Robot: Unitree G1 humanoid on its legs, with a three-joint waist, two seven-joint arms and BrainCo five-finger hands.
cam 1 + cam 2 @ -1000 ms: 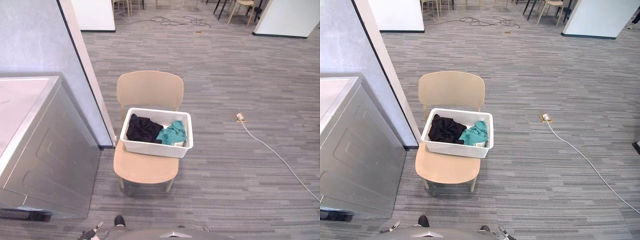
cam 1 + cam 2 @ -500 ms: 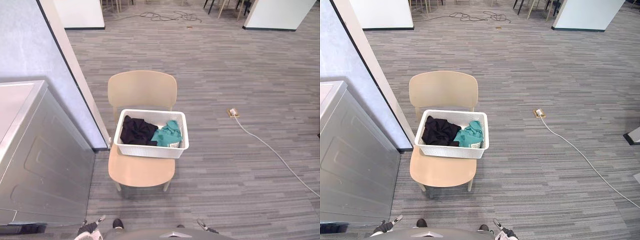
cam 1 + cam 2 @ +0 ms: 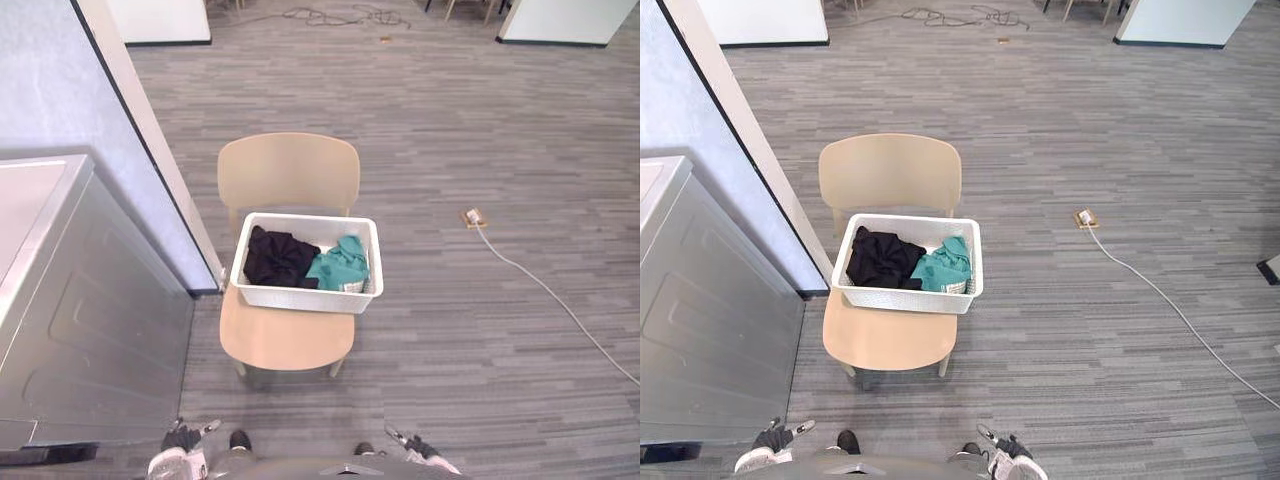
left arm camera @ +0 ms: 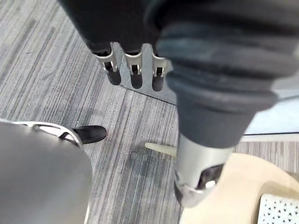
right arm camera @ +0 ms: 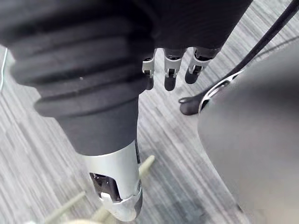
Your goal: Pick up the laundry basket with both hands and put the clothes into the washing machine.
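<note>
White perforated plastic laundry basket (image 3: 300,297) rests on a beige chair (image 3: 285,342) in the left eye view, holding black and teal clothes (image 3: 283,258), near the grey washing machine (image 3: 90,330). Left wrist view: left hand (image 4: 135,74) fingers straight, empty. Right wrist view: right hand (image 5: 170,74) likewise. No step is done; grasp, carry and loading remain.

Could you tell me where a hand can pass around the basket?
Right of the basket lies bare floor, up to the floor socket. The chair seat is bare in front of it. The left side is tighter, by the wall and washing machine; the backrest borders the rear.
</note>
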